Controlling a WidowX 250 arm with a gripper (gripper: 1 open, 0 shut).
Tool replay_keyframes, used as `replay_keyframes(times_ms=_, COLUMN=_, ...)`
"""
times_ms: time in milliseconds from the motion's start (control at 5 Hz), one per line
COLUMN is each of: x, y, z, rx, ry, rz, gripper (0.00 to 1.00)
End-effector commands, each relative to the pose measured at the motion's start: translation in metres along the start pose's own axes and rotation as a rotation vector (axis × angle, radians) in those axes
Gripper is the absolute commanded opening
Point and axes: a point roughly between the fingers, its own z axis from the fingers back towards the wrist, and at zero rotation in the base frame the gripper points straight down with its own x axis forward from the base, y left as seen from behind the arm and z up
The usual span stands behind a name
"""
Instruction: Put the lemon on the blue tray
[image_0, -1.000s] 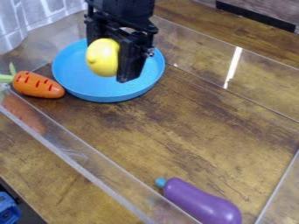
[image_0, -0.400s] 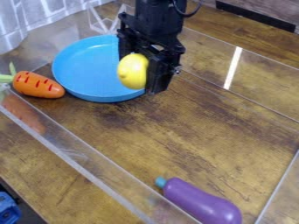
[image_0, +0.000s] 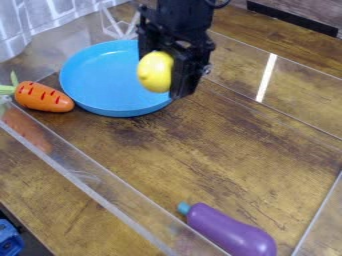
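Observation:
The lemon (image_0: 156, 71) is a small bright-yellow oval held between the black fingers of my gripper (image_0: 166, 72). The gripper is shut on it and holds it in the air, over the right rim of the blue tray (image_0: 96, 82). The tray is a round sky-blue dish at the upper left of the wooden table, with nothing in it. The arm comes down from the top of the view and hides the tray's far right rim.
An orange carrot with a green top (image_0: 40, 96) lies just left of the tray. A purple eggplant (image_0: 230, 231) lies at the bottom right. Clear plastic walls (image_0: 80, 170) run along the front and sides of the table.
My gripper carried the lemon from over the tray's middle rightward to its right rim, then lifted it slightly.

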Motion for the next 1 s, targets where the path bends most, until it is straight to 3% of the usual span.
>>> replay_keyframes(times_ms=0, x=0.002, y=0.014, z=0.024, rx=0.018, ry=-0.061, rz=0.053, gripper=0.00)
replay_keyframes(times_ms=200, x=-0.003, y=0.017, z=0.030, rx=0.024, ry=-0.065, rz=0.081, gripper=0.00)
replay_keyframes(times_ms=800, x=-0.027, y=0.080, z=-0.002, rx=0.043, ry=-0.076, rz=0.155, gripper=0.00)
